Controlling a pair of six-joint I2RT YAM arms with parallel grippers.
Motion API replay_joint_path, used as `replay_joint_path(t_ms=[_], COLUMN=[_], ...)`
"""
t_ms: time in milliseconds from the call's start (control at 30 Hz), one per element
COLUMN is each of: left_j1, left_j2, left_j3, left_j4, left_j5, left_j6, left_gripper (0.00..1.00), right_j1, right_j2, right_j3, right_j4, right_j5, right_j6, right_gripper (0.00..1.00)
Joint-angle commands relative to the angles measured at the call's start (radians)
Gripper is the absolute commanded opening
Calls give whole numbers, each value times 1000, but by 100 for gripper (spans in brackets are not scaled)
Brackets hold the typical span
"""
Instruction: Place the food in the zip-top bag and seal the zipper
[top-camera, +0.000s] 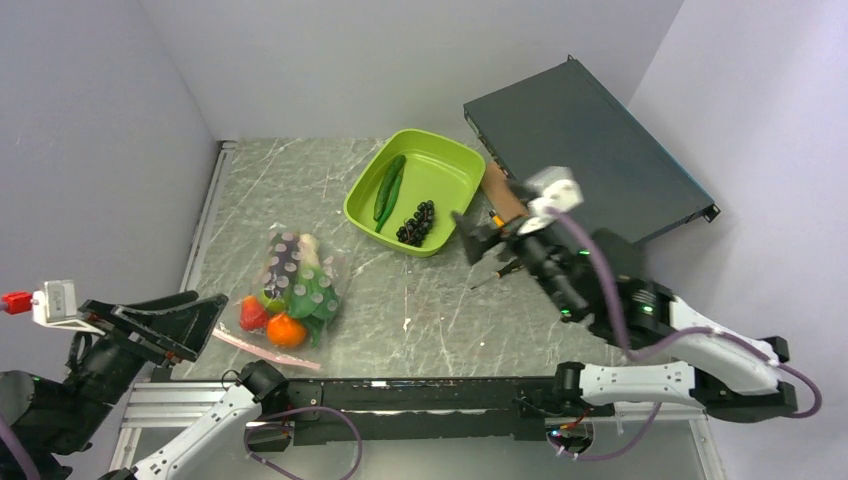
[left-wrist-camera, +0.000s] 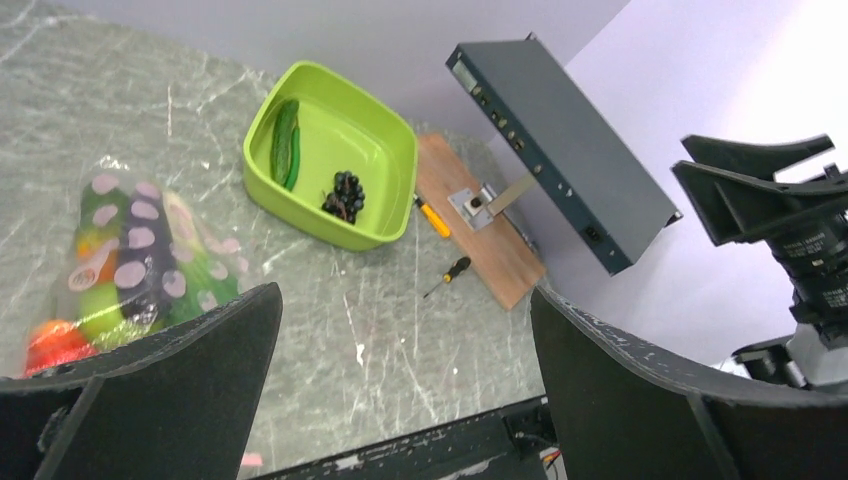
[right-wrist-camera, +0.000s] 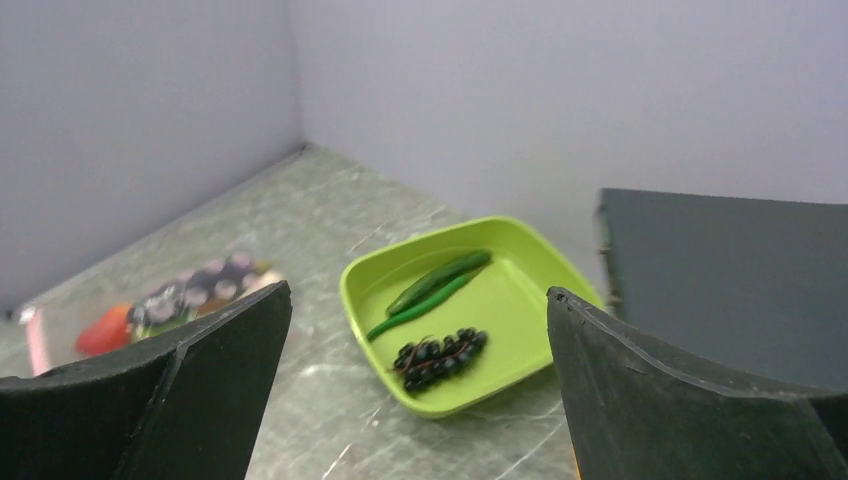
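Observation:
The clear zip-top bag (top-camera: 292, 288) lies on the table at the left. It holds an orange (top-camera: 287, 330), a red pepper (top-camera: 252, 313), a purple eggplant (top-camera: 283, 258) and green pieces. Its pink zipper (top-camera: 268, 351) runs along the near edge. A cucumber (top-camera: 389, 183), a green pod (top-camera: 391, 208) and dark grapes (top-camera: 417, 223) lie in the lime-green tray (top-camera: 445, 150). My left gripper (top-camera: 205, 315) is open and empty, just left of the bag. My right gripper (top-camera: 478, 242) is open and empty, raised at the tray's right side. The right wrist view shows the grapes (right-wrist-camera: 440, 357) between its fingers.
A dark flat box (top-camera: 585, 145) leans at the back right. A wooden board (left-wrist-camera: 490, 235) lies beside the tray, with an orange-handled screwdriver (left-wrist-camera: 432, 216) and a black-handled one (left-wrist-camera: 447, 275) on the table. Walls close the left and back.

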Motion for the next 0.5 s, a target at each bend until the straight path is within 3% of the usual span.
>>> replay_joint_path(t_ms=[0,267,467], left_j1=[1,1,2], left_j2=[58,66,44], left_j3=[61,72,40], left_j4=[88,87,92], left_j5=[-32,-58,-62], left_j6=[30,35,28], left_gripper=[100,100,100], right_j1=[1,1,1], right_j2=[-126,-226,-240], right_j3=[-9,-40,-28], right_j4=[104,225,182], right_j5=[181,320,291], right_j6=[-116,-163,-132], right_gripper=[100,100,100])
